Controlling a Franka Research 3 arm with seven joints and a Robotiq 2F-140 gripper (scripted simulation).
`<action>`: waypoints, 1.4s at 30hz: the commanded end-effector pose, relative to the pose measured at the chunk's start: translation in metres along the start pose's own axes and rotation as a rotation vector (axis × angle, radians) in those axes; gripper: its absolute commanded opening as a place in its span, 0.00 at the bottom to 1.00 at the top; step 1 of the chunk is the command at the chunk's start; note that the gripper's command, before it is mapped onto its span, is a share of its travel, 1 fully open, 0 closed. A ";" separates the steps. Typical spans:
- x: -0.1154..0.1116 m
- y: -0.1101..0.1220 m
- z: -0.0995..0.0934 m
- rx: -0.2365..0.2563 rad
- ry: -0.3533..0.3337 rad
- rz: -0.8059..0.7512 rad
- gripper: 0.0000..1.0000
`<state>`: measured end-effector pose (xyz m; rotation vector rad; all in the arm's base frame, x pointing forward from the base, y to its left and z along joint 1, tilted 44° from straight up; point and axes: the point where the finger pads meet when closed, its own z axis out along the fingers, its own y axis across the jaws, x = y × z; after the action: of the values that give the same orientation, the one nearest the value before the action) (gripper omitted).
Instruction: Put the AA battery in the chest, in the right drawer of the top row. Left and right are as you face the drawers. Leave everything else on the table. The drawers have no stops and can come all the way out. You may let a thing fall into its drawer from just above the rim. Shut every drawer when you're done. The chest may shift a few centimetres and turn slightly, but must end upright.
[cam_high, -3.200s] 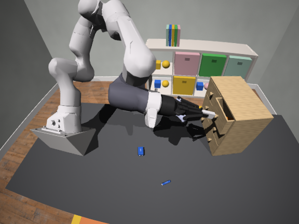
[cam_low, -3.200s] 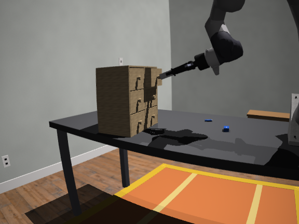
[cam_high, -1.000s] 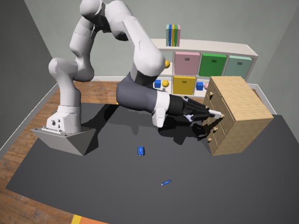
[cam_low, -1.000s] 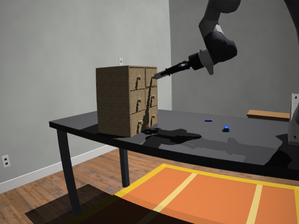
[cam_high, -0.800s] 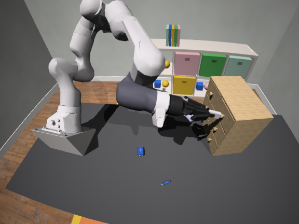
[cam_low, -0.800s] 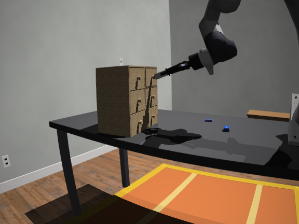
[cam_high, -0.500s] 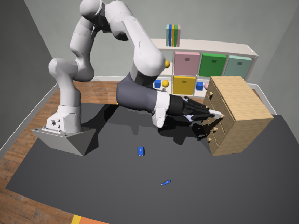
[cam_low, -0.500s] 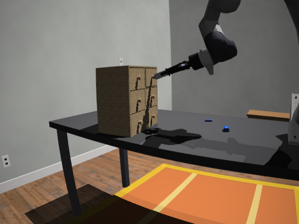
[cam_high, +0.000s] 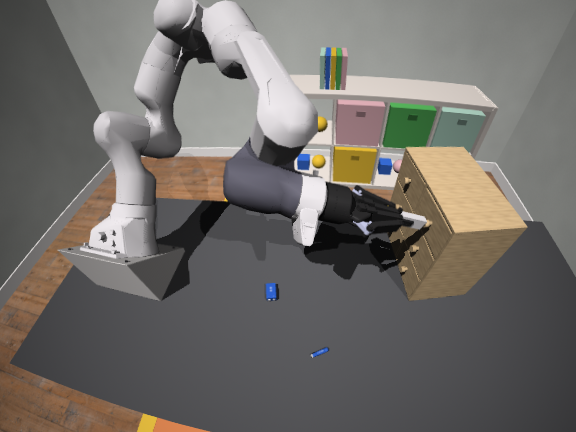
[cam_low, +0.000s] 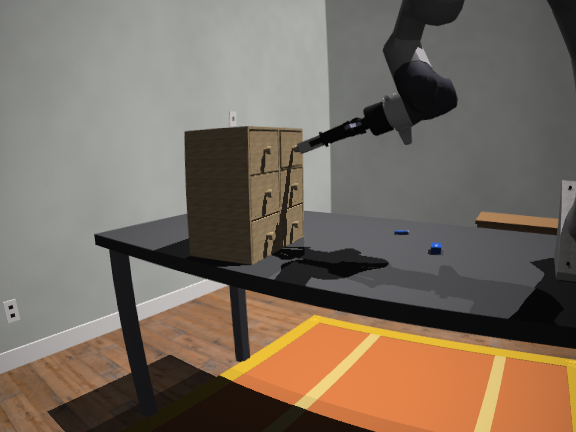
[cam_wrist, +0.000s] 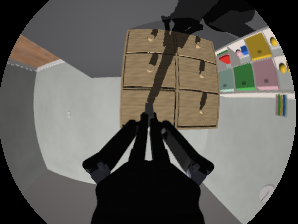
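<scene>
Gripper (cam_high: 416, 220) (cam_low: 303, 146) (cam_wrist: 148, 108) fingers pressed shut, holding nothing visible, at the top-right drawer (cam_low: 289, 159) (cam_wrist: 137, 106) of the chest (cam_high: 470, 190) (cam_low: 217, 195) (cam_wrist: 177, 80), three o'clock from above; AA battery (cam_high: 320, 352) (cam_low: 401, 232) near six.

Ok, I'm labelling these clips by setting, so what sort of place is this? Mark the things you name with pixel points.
Probably a playroom-like room: toy-coloured cubbies (cam_high: 489, 100), upright books (cam_high: 333, 69) and an orange-and-yellow mat (cam_low: 400, 375) show it.
</scene>
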<state>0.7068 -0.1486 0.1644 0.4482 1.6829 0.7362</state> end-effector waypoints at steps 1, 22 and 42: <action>0.003 -0.001 -0.007 0.002 -0.001 0.005 0.10; 0.017 0.000 -0.056 0.002 -0.001 0.005 0.10; 0.015 0.000 -0.099 0.002 0.003 0.005 0.10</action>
<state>0.6087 -0.1625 0.1627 0.4579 1.6865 0.7341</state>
